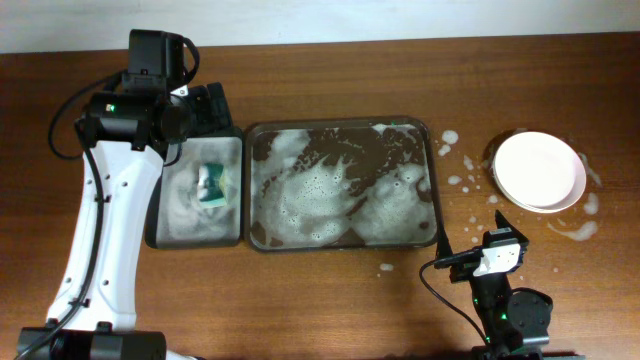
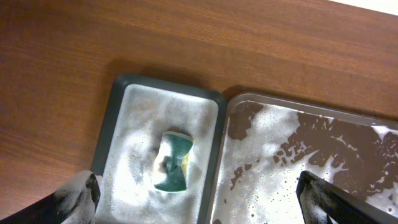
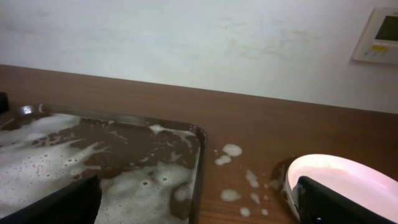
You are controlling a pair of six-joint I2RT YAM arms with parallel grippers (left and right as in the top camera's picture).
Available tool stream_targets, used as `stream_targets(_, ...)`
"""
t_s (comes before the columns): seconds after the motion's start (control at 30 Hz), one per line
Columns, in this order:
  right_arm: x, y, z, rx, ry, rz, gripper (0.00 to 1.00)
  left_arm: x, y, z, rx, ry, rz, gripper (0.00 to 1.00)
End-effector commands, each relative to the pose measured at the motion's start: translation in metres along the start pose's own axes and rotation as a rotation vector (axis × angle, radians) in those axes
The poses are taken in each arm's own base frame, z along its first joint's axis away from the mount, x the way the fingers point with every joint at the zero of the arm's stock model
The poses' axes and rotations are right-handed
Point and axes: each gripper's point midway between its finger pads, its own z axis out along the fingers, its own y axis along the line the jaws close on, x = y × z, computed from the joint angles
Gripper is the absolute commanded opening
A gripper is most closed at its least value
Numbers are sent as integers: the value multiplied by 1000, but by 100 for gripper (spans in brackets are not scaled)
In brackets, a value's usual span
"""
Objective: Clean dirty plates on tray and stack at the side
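Observation:
The white plates (image 1: 540, 170) sit stacked on the table to the right of the tray; the stack also shows at the lower right of the right wrist view (image 3: 339, 177). The large dark tray (image 1: 342, 128) holds only soap foam; it also shows in the left wrist view (image 2: 311, 155) and the right wrist view (image 3: 124, 155). My left gripper (image 2: 199, 202) is open and empty, above the narrow tray, its fingers foamy. My right gripper (image 3: 196, 205) is open and empty, well above the table near the front edge, between the tray and the plate stack.
A narrow grey tray (image 1: 200, 235) full of foam lies left of the large tray, with a green sponge (image 1: 213, 184) in it; the sponge also shows in the left wrist view (image 2: 174, 163). Foam spots (image 1: 462, 165) dot the table around the plates.

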Motion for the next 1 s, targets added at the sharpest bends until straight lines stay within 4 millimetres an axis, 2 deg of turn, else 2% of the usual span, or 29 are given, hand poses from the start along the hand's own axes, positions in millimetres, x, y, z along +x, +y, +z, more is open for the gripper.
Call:
stream_targets(0.0, 2, 1, 0, 1, -2, 0, 98, -1, -2, 0, 5, -1, 6, 99)
stream_targets(0.23, 2, 1, 0, 1, -2, 0, 98, -2, 5, 0, -33, -13, 7, 99)
stream_targets(0.37, 2, 1, 0, 1, -2, 0, 98, -13, 8, -23, -18, -131, -15, 99)
stream_targets(0.43, 2, 1, 0, 1, -2, 0, 98, -7, 11, -35, 12, -211, -28, 99)
stream_targets(0.57, 2, 1, 0, 1, -2, 0, 98, 40, 36, -44, 57, -356, -70, 99)
stream_targets(0.73, 2, 1, 0, 1, -2, 0, 98, 117, 68, -38, 123, -552, -72, 99)
stream_targets(0.8, 2, 1, 0, 1, -2, 0, 98, 138, 79, -39, 137, -646, -94, 99)
stream_targets(0.97, 2, 1, 0, 1, -2, 0, 98, 158, 85, -30, 141, -803, -73, 99)
